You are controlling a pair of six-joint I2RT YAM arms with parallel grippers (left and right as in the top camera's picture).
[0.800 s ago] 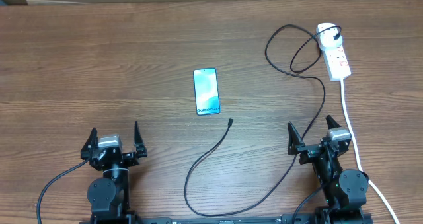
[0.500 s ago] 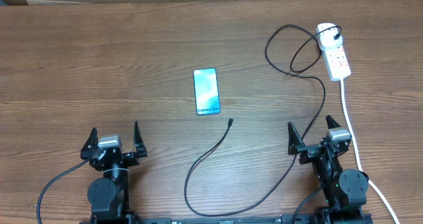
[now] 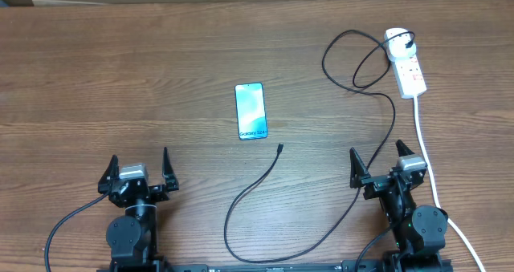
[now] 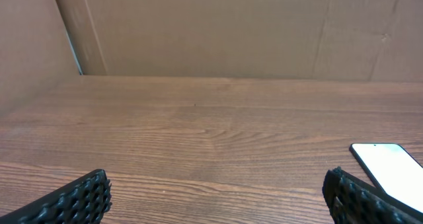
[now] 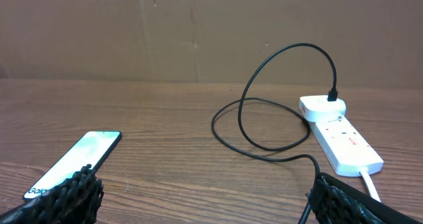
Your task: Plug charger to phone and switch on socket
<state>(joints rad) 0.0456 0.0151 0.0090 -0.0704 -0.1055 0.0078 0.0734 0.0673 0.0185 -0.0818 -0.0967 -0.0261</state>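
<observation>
The phone (image 3: 250,111) lies flat mid-table, its light-blue screen up; it also shows in the left wrist view (image 4: 390,168) and the right wrist view (image 5: 76,161). The charger cable (image 3: 265,176) curls across the table, its connector tip (image 3: 279,148) lying loose just below and to the right of the phone. Its black plug (image 3: 409,41) sits in the white socket (image 3: 405,62) at the far right. My left gripper (image 3: 138,161) and right gripper (image 3: 376,156) both stand open near the front edge, holding nothing and touching nothing.
The socket's thick white cord (image 3: 422,136) runs down the right side, close past my right arm. The charger cable loops (image 5: 264,118) left of the socket. A brown cardboard wall (image 4: 211,32) closes the back of the table.
</observation>
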